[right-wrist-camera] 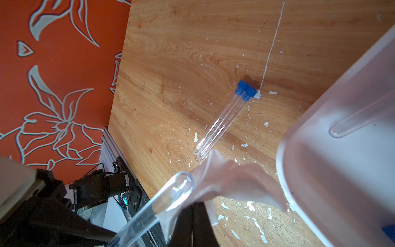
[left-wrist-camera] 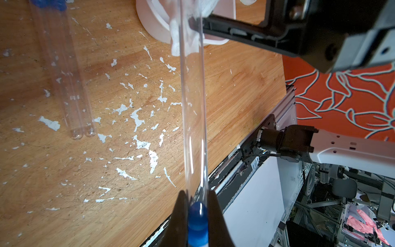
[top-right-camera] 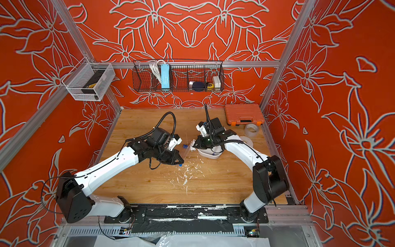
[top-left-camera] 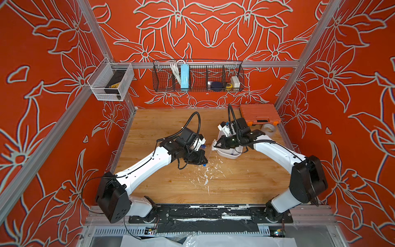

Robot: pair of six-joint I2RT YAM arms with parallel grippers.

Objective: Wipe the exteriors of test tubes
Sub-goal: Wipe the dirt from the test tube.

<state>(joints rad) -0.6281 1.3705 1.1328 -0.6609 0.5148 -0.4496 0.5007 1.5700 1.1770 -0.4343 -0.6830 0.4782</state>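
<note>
White tub [right-wrist-camera: 320, 181] holds at least two test tubes [right-wrist-camera: 359, 119]; your left jaws grip another tube [left-wrist-camera: 193, 107] by its cap, right jaws clamp the tissue [right-wrist-camera: 235, 181].

White-shelled arms [top-left-camera: 147, 164] with black joints [top-left-camera: 113, 198] and looping ribbed black cables [top-left-camera: 199, 122].

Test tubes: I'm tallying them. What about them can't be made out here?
- Tub: right wrist view, only one tube's clear end and another's cap show; the edge cuts off the rest.
- Lying pair: in both top views only blue caps show; clear bodies too faint.
- Held tube: left wrist view, edge cuts off its rounded end.
</note>
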